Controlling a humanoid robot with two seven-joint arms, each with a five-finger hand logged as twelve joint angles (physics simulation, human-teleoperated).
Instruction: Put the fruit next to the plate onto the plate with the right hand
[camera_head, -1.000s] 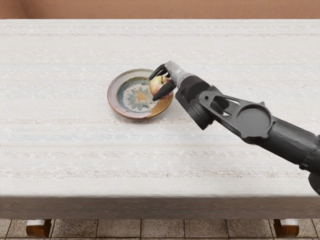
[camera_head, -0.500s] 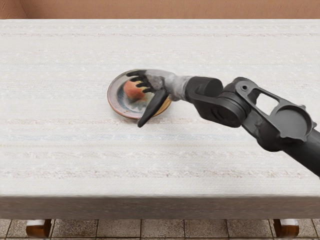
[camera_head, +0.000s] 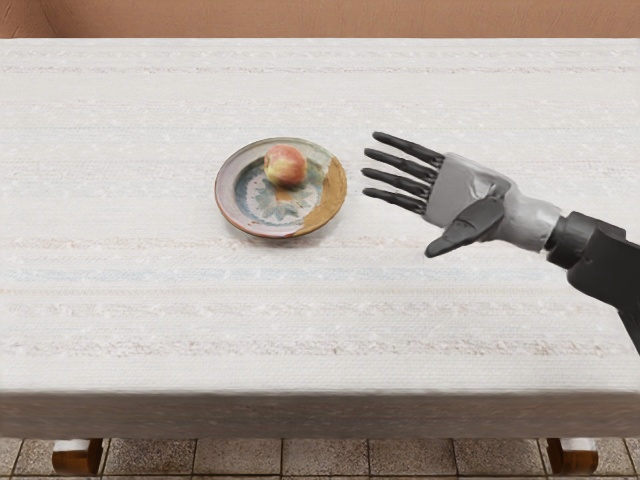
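One plate (camera_head: 225, 195), one red-orange fruit (camera_head: 285, 165). One right hand (camera_head: 458, 196) with five fingers showing. One table (camera_head: 150, 300), two wooden table feet (camera_head: 78, 456) below its front edge.

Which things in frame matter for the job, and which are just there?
Job:
- fruit, lying on the plate
- right hand, open, off to the plate's right

Just there:
- table
- table feet
- tiled floor
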